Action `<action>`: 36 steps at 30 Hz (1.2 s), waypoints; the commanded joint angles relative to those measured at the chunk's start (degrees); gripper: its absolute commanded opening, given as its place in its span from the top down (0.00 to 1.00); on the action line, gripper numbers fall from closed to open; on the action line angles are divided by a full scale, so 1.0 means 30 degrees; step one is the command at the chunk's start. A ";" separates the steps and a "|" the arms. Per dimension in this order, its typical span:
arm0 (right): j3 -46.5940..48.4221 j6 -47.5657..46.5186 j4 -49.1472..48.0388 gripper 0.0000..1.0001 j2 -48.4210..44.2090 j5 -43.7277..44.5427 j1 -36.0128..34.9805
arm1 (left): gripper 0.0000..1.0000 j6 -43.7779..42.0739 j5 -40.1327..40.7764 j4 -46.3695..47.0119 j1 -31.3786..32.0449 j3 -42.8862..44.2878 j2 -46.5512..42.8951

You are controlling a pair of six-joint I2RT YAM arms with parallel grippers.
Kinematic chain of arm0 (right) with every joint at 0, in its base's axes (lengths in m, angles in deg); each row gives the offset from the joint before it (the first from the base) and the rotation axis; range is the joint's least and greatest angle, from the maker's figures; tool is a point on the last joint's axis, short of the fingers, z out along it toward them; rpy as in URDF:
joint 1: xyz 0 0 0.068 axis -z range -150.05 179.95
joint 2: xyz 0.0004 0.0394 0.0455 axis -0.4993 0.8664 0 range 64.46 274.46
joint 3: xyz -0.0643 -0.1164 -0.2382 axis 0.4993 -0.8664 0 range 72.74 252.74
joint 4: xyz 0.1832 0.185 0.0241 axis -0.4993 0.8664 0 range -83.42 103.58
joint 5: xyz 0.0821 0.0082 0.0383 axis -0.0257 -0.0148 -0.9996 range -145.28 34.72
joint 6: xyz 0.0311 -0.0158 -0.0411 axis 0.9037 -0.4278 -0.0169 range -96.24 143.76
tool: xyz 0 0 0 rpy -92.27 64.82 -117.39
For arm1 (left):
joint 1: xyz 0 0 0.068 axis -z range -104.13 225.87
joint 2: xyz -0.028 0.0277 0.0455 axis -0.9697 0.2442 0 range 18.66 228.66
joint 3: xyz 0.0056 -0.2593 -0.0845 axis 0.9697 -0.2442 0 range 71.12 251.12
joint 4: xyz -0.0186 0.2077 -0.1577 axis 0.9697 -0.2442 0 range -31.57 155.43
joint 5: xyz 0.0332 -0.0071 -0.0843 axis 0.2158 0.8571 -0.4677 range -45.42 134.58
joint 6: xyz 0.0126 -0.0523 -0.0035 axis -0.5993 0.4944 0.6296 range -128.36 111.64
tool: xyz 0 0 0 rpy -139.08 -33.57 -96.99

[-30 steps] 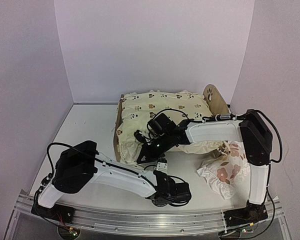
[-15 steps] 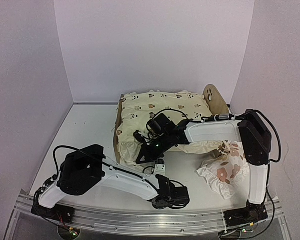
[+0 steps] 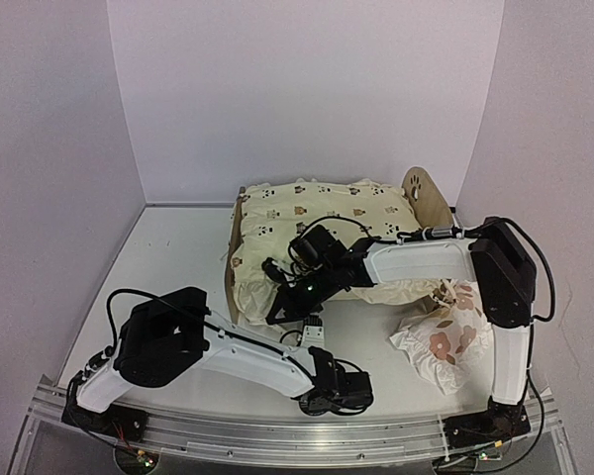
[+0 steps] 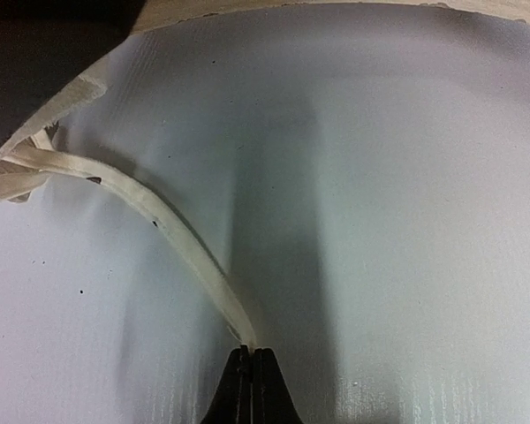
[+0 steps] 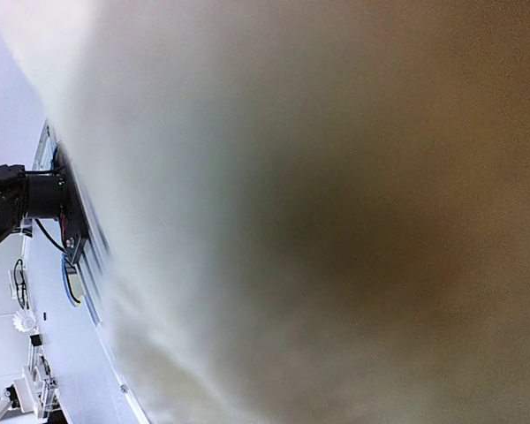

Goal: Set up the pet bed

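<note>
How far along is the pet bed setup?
Done: cushion draped over the pet bed, not yet flat. In hand: left hand pinches a tie string; right hand shut at the cushion's near edge. Left: pillow lies on the table.

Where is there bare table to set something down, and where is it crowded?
Free: the table's left side, between left wall and cushion; a smaller patch between left arm and floral pillow. Crowded: the cushion's front edge, under the right arm.
</note>
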 commanded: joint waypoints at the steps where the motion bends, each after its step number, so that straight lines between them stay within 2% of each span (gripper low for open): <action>1: 0.0199 0.0041 0.0677 1.00 0.0124 -0.0509 0.0069 | 1.00 0.1565 0.0122 -0.1414 -0.0207 -0.1115 -0.0793; 11: 0.0431 0.0356 0.0706 1.00 -0.0073 -0.0390 0.0068 | 1.00 0.4312 -0.0268 -0.1308 0.0970 -0.6493 -0.5174; 20: 0.0344 0.0714 0.0706 1.00 -0.0015 -0.0239 0.0072 | 1.00 0.5855 0.0045 -0.2975 0.1978 -0.8017 -0.7728; 27: 0.0295 0.1021 0.0706 1.00 -0.0161 -0.0305 0.0083 | 1.00 0.4883 -0.0219 -0.2273 0.2323 -1.0333 -1.0711; 30: 0.0219 0.1172 0.0729 1.00 -0.0232 -0.0347 0.0070 | 1.00 0.2519 -0.0704 -0.0171 0.2317 -1.1483 -1.2354; 36: -0.0510 0.1714 0.0706 1.00 -0.0558 -0.0775 0.0029 | 1.00 -0.1411 -0.1880 0.1779 0.2076 -1.2277 -1.4596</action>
